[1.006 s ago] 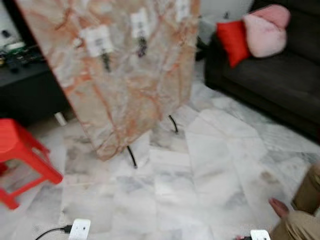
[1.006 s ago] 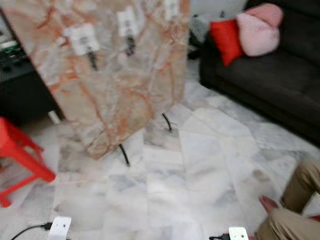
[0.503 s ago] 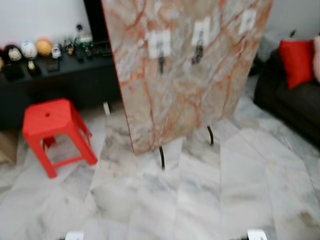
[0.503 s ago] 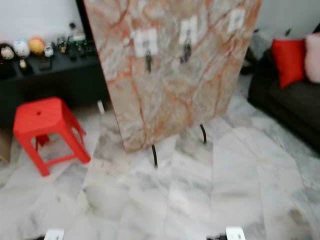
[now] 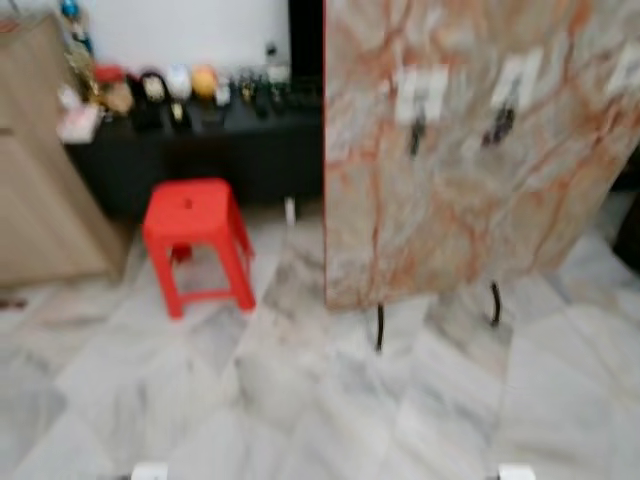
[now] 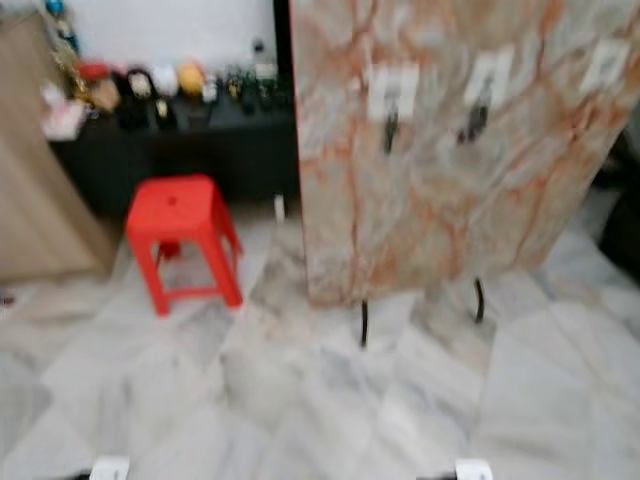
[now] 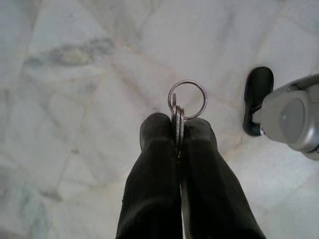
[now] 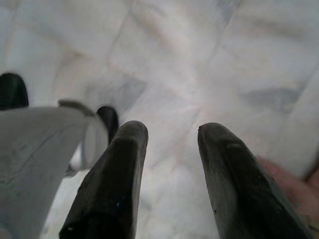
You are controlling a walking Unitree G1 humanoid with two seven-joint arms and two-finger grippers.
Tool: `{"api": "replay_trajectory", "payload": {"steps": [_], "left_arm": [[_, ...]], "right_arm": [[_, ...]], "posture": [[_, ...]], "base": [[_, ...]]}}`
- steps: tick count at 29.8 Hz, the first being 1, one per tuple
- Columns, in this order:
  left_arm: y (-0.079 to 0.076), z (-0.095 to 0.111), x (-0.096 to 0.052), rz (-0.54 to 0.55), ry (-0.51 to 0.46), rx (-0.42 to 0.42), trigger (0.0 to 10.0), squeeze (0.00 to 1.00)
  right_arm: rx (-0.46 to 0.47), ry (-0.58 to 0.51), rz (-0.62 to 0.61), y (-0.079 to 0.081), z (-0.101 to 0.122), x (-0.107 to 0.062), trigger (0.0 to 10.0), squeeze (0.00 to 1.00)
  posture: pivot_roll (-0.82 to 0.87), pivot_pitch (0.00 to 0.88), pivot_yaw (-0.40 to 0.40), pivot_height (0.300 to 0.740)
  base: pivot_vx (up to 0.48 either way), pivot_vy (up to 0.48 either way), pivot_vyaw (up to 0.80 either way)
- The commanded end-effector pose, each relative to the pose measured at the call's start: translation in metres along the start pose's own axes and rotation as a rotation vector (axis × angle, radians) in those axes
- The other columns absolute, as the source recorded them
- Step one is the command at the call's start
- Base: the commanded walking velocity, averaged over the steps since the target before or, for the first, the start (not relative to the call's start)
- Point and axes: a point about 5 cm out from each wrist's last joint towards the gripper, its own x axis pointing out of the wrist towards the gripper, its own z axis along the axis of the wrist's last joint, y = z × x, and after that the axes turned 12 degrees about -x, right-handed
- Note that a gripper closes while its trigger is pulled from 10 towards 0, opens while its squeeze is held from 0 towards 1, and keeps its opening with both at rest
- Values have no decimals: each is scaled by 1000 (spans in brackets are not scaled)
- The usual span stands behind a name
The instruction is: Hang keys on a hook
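A marble-patterned board (image 5: 480, 170) stands on thin black legs on the floor ahead, to the right. White hook plates are fixed on it, and dark key bunches hang from the left hook plate (image 5: 420, 95) and the middle hook plate (image 5: 517, 80). A third plate (image 6: 604, 62) sits at the right edge. In the left wrist view my left gripper (image 7: 177, 134) is shut on a set of keys (image 7: 178, 122), its silver ring (image 7: 187, 98) sticking out above the fingertips, over the marble floor. In the right wrist view my right gripper (image 8: 172, 132) is open, nothing between its fingers.
A red plastic stool (image 5: 195, 235) stands left of the board. Behind it a low black cabinet (image 5: 200, 150) carries small figurines. A wooden cabinet (image 5: 40, 170) is at the far left. The robot's foot (image 7: 259, 97) shows in the left wrist view.
The head camera has swung left: the board moved to the right of the picture, the sofa and the person left the frame, and the stool, black cabinet and wooden cabinet came into view.
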Motion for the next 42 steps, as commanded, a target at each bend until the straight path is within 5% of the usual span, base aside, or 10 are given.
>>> {"api": "replay_trajectory", "payload": {"steps": [1, 13, 21, 28, 42], "left_arm": [[4, 5, 1, 12, -13, -68, 10000, 0], [3, 13, 2, -8, -10, -77, 10000, 0], [7, 11, 1, -7, -25, -116, 10000, 0], [13, 1, -1, -6, 8, -84, 10000, 0], [11, 0, -1, -9, 4, -97, 10000, 0]], "right_arm": [[19, 4, 12, 3, 0, 0, 10000, 0], [30, -5, 10, 0, 10, 2, 10000, 0], [-84, -16, 32, 8, 25, 4, 10000, 0], [-44, -16, 11, 7, 33, 5, 10000, 0], [-88, 9, 42, 12, 23, 4, 10000, 0]], "posture": [[-114, 34, -4, 740], [-150, 2, 8, 740], [-131, 0, 5, 740], [-141, 0, 22, 740], [-112, 0, 9, 740]], "base": [[0, 0, 0], [0, 0, 0], [0, 0, 200], [0, 0, 343], [0, -141, 0]]}}
